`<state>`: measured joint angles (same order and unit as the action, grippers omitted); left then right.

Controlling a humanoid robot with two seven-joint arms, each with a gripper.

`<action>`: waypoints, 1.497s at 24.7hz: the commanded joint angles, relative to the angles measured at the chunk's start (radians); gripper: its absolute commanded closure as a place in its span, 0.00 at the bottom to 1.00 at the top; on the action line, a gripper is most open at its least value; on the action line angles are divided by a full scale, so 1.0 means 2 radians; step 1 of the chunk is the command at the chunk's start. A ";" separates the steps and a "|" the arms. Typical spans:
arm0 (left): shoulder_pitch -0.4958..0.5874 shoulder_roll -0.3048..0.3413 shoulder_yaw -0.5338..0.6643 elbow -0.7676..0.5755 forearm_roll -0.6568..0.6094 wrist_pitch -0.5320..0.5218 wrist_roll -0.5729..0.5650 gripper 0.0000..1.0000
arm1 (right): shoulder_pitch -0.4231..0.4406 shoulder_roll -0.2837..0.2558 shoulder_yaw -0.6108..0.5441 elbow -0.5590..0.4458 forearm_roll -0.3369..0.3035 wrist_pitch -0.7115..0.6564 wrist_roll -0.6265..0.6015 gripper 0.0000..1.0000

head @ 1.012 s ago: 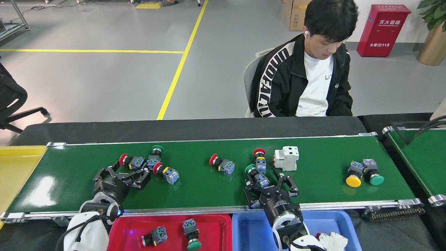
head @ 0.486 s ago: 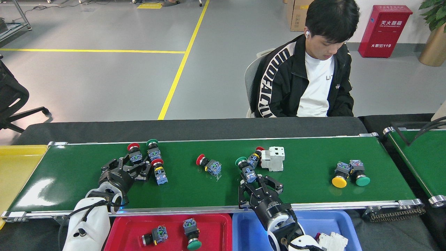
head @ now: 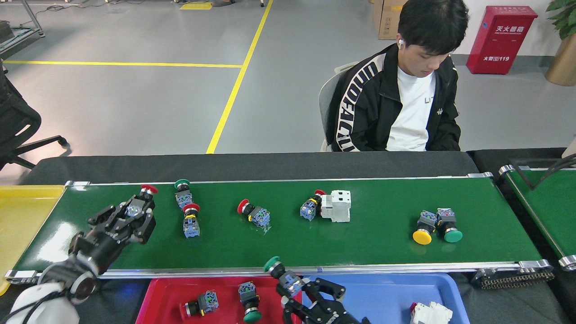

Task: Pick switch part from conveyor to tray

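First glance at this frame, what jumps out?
The green conveyor crosses the middle, strewn with colour-capped switches. The left tool grips a red-capped switch at the belt's left end, while the right tool holds a green-capped switch at the near rail above the red tray. A seated person watches from behind.

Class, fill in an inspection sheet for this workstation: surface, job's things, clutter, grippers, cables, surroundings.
Surface: green conveyor, glossy, with silver rails.
Job's things: switch parts scattered on the belt; red tray holds two; blue tray holds a white part.
Clutter: white breaker block touching a red-capped switch.
Grippers: left gripper shut on red-capped switch; right gripper shut on green-capped switch, above the trays.
Cables: black cable by the second belt.
Surroundings: seated person, yellow tray, red cabinet.
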<state>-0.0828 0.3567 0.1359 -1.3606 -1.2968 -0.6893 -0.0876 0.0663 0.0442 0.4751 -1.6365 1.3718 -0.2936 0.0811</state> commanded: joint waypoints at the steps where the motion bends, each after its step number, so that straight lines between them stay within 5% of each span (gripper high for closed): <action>1: 0.039 0.005 0.008 -0.061 0.001 -0.048 0.003 0.90 | -0.002 0.003 -0.001 -0.005 -0.002 0.005 0.017 0.01; 5: 0.115 0.000 -0.015 -0.140 -0.020 -0.048 0.003 0.90 | -0.005 0.006 -0.006 -0.008 -0.003 0.027 0.017 0.01; 11: 0.146 0.000 -0.063 -0.182 -0.082 -0.048 0.021 0.88 | -0.031 0.007 -0.117 -0.009 -0.004 0.169 0.012 0.01; 13: 0.146 -0.007 -0.059 -0.182 -0.081 -0.048 0.021 0.53 | -0.030 0.004 -0.142 -0.010 -0.005 0.194 0.009 0.01; 14: 0.145 -0.010 -0.058 -0.180 -0.080 -0.048 0.022 0.17 | -0.025 0.002 -0.153 -0.012 -0.005 0.197 0.003 0.01; 15: 0.146 -0.016 -0.055 -0.182 -0.077 -0.048 0.022 0.00 | -0.015 -0.004 -0.169 -0.020 -0.005 0.197 -0.005 0.01; 19: 0.154 -0.017 -0.017 -0.175 -0.035 -0.048 0.023 0.00 | 0.070 -0.023 -0.195 -0.068 -0.005 0.191 -0.043 0.01; 23: 0.183 -0.020 0.076 -0.170 0.007 -0.048 0.022 0.00 | 0.109 -0.027 -0.197 -0.068 -0.005 0.193 -0.087 0.01; 28: 0.186 -0.077 0.190 -0.140 0.000 -0.048 -0.010 0.00 | 0.111 -0.024 -0.197 -0.068 -0.005 0.194 -0.087 0.01; 32: 0.183 -0.086 0.195 -0.120 -0.011 0.071 -0.038 0.00 | 0.103 -0.021 -0.197 -0.067 -0.004 0.197 -0.083 0.01; 37: 0.156 -0.085 0.191 -0.109 -0.019 0.103 -0.038 0.00 | 0.083 -0.015 -0.195 -0.062 -0.002 0.207 -0.078 0.01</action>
<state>0.2482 0.1779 0.5165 -1.5756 -1.3321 -0.5146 -0.1628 0.2475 0.0035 0.0853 -1.7531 1.3666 0.1103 -0.0826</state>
